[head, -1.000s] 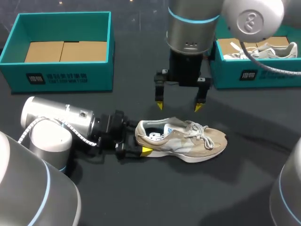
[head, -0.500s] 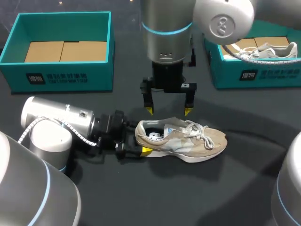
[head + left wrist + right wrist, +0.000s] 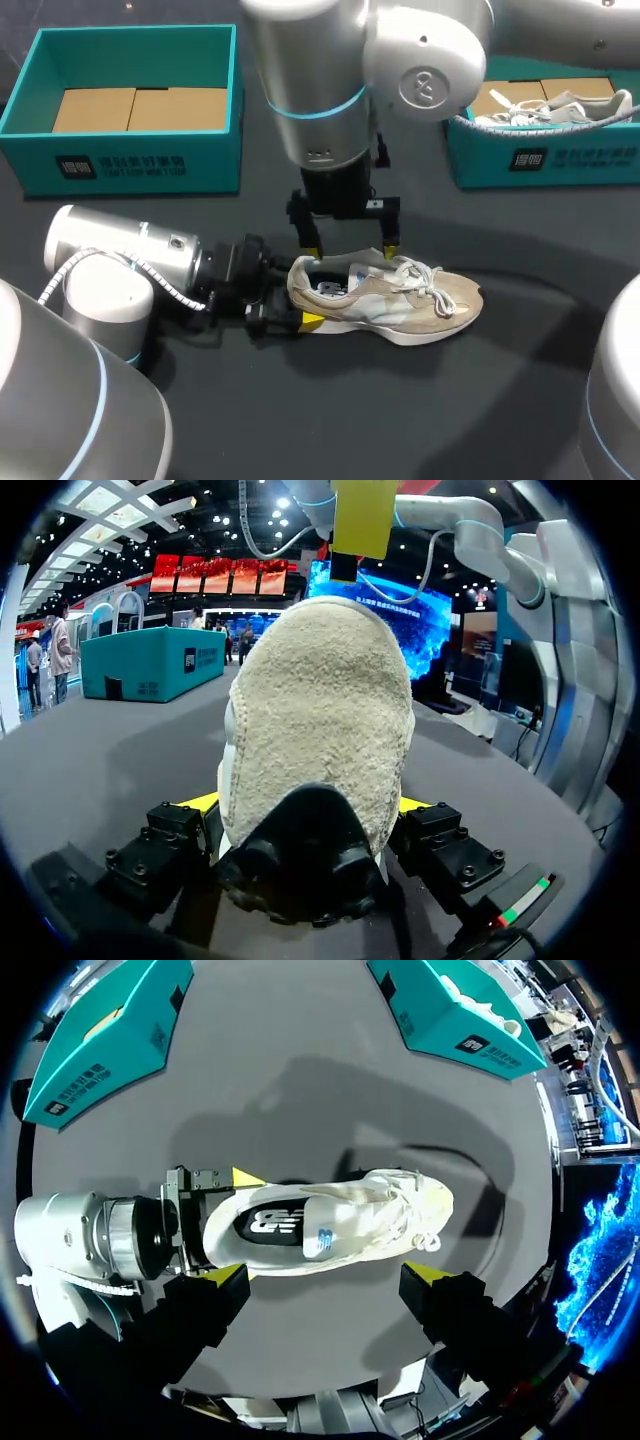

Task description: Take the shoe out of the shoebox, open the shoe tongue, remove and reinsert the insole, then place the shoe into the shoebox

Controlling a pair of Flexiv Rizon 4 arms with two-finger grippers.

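Observation:
A beige sneaker (image 3: 400, 295) lies on its sole on the dark table, toe to the right, white laces tied. Its dark insole (image 3: 270, 1225) shows through the opening. My left gripper (image 3: 298, 297) lies low at the heel, one finger on each side of it, shut on the shoe; the suede heel (image 3: 320, 720) fills the left wrist view between the yellow tips. My right gripper (image 3: 352, 252) hangs open just above the shoe's opening and tongue, fingers pointing down and holding nothing; seen in the right wrist view, the right gripper (image 3: 332, 1275) has the sneaker (image 3: 330, 1222) straight beneath it.
A teal shoebox (image 3: 130, 160) with cardboard inside stands at the back left. A second teal box (image 3: 545, 155) at the back right holds another pale shoe (image 3: 560, 108). My left arm's grey body (image 3: 120, 250) lies along the table left of the sneaker.
My right arm has swung left and come down, from beyond the shoe's middle to just over its opening. The left gripper and the shoe have not moved.

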